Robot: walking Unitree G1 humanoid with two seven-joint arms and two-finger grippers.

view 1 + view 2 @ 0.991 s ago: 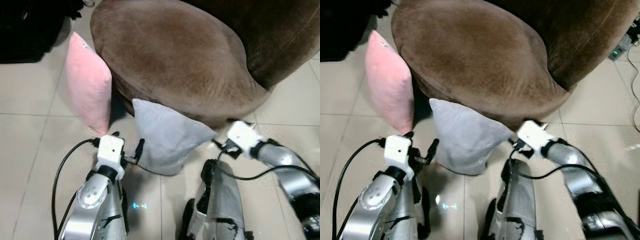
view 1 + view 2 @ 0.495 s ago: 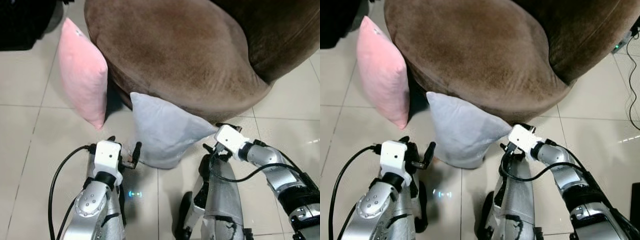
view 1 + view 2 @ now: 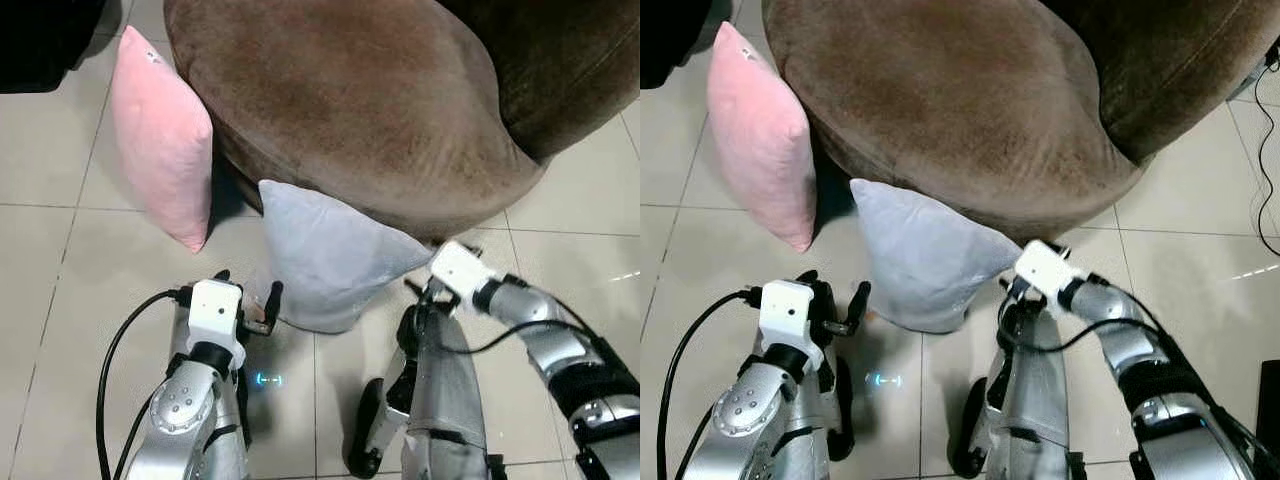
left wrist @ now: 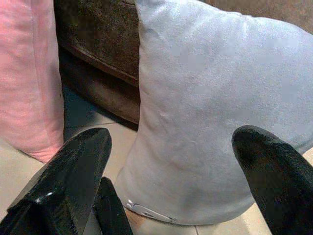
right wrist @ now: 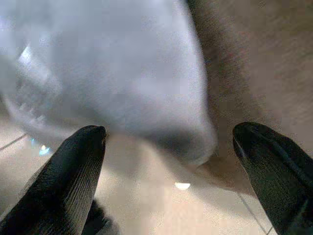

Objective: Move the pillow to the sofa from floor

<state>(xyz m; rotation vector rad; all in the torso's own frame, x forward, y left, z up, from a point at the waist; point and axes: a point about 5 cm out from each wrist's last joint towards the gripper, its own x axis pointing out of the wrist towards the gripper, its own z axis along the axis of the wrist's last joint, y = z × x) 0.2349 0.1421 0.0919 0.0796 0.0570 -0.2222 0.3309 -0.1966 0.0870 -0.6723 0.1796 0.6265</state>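
Both grippers, left (image 4: pixel 171 166) and right (image 5: pixel 168 161), spread wide, flanking grey pillow (image 3: pixel 325 255).

I see a pale grey pillow (image 3: pixel 325 258) at frame centre, standing on the tiled floor (image 3: pixel 60 260), tilted back against the brown sofa (image 3: pixel 350 100). A pink pillow (image 3: pixel 160 140) leans upper left.

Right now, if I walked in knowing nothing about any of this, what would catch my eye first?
Probably the big brown velvety sofa at the top, with two cushions leaning against its base on the pale tiled floor: a pink pillow to the left and a light grey pillow in the middle. Next, the robot's two silver arms, the left gripper and right gripper open on either side of the grey one.
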